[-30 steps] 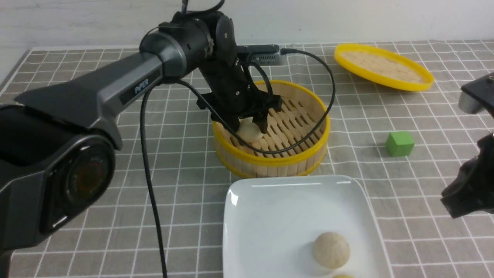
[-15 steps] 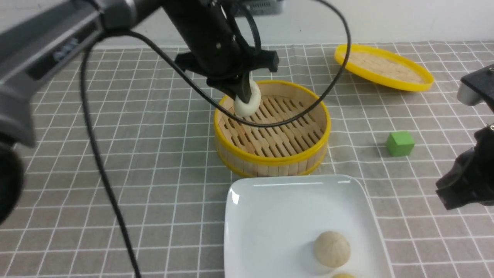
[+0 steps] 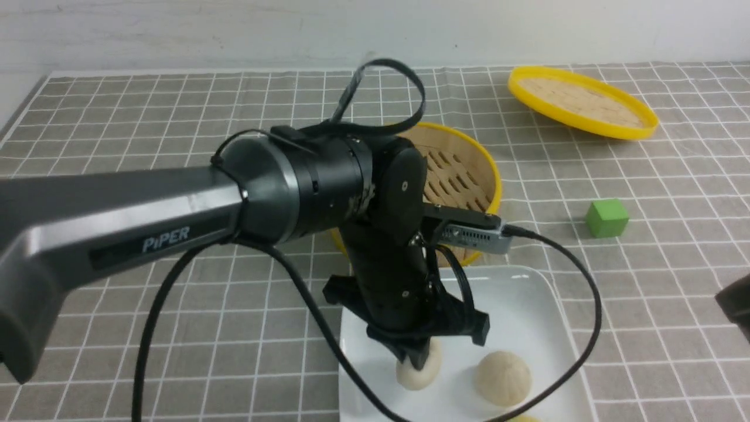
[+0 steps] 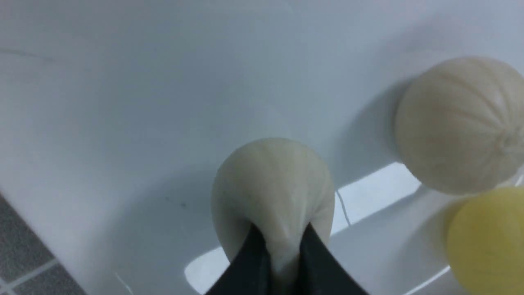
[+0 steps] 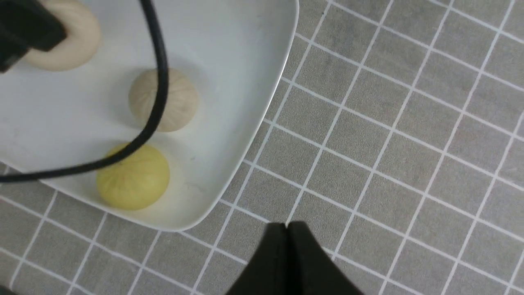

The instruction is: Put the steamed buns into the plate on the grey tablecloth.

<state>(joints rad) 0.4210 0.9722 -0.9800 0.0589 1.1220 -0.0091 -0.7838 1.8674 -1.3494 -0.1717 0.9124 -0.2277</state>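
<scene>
White, glossy and raised at its rim, the plate (image 3: 363,328) occupies the near part of the front view, lying on the grey tablecloth (image 3: 222,340). The left hand (image 3: 419,357), lowered over the plate, pinches a cream bun (image 3: 417,375); a second bun (image 3: 503,378) lies on the plate just beside it, with part of a yellow item (image 3: 523,419) near the plate's close side. Beyond the plate is the round bamboo steamer (image 3: 463,176), partly covered by the left arm (image 3: 281,181); the yellow-rimmed lid (image 3: 580,102) and the green cube (image 3: 607,218) are set apart from it. In the left wrist view, the fingertips squeeze the held bun into a narrow fold. In the right wrist view, the right hand (image 5: 288,225) has its tips together, outside the plate and over the tablecloth, gripping nothing; the yellow item, round and ridged, rests on the plate near the second bun.
</scene>
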